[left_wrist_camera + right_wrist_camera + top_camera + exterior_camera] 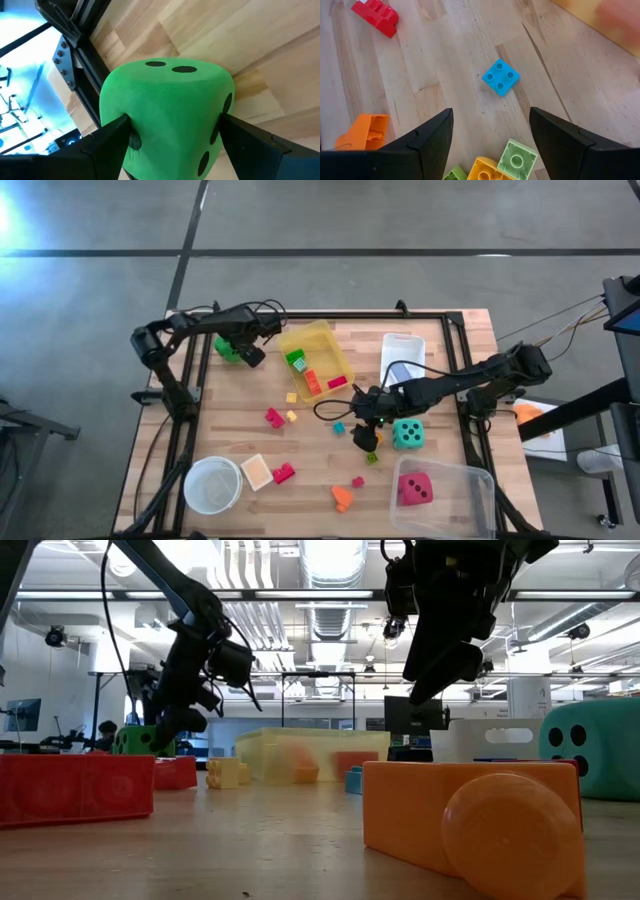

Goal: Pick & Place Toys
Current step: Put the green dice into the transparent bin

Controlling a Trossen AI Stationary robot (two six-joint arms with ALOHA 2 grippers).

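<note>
A green die [165, 100] with black dots rests on the wooden table at its far left corner [226, 348]. My left gripper [172, 122] is open and slants down over it, one finger on each side of the die. My right gripper [490, 117] hangs open above the table's middle right [363, 438] with nothing between its fingers. Below it lie a blue block [500, 76], a light green block [517, 159], a yellow block [484, 170] and an orange block [362, 132]. More small blocks are scattered over the table. My left gripper's fingers [107, 137] stand close against two opposite sides of the green die [215, 115], coming from above at a slant. I cannot tell whether they touch it. The die sits on the table.
A yellow bin [318, 338] holding several blocks and a white bin [402, 345] stand at the back. A teal die [407, 433] sits beside my right gripper. A clear bin [470, 490] holds a pink-red die [415, 488]. A white bowl [212, 485] stands near left. The black table frame [75, 65] runs beside the green die.
</note>
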